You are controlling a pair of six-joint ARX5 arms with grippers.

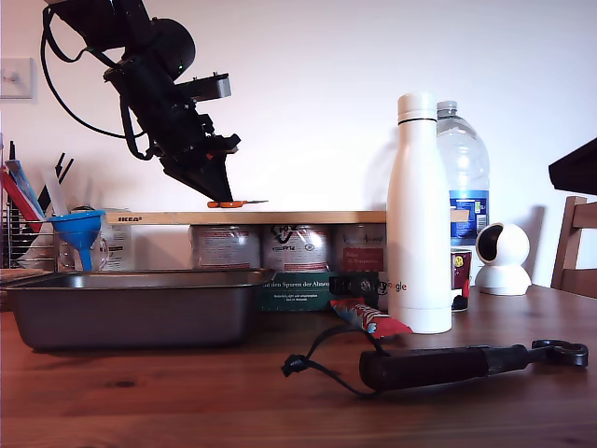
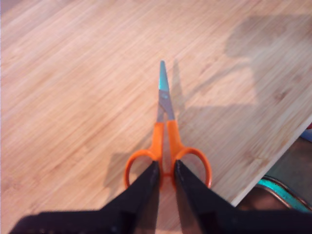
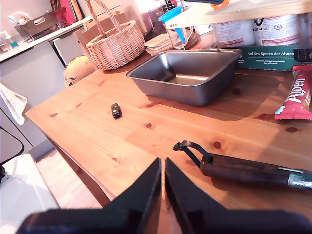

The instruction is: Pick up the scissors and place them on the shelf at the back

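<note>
The scissors [image 1: 229,203] have orange loop handles and short silver blades. In the first wrist view the scissors [image 2: 165,141] lie flat along the light-wood shelf [image 2: 73,97], blades pointing away from me. My first gripper [image 2: 165,170] is shut on the scissors where the two handles meet. In the exterior view that arm reaches down from the upper left, and its gripper [image 1: 219,194] stands just over the IKEA shelf [image 1: 308,217]. Whether the scissors rest on the plank or hover just above it is unclear. My second gripper [image 3: 162,168] is shut on nothing, low over the table's edge.
A dark baking tray [image 1: 131,303] sits in front of the shelf. A white bottle [image 1: 418,215] and a clear bottle [image 1: 466,177] stand at the exterior view's right. The black-handled tool [image 1: 438,364] lies on the table in front. Cans [image 1: 294,247] hold the shelf up.
</note>
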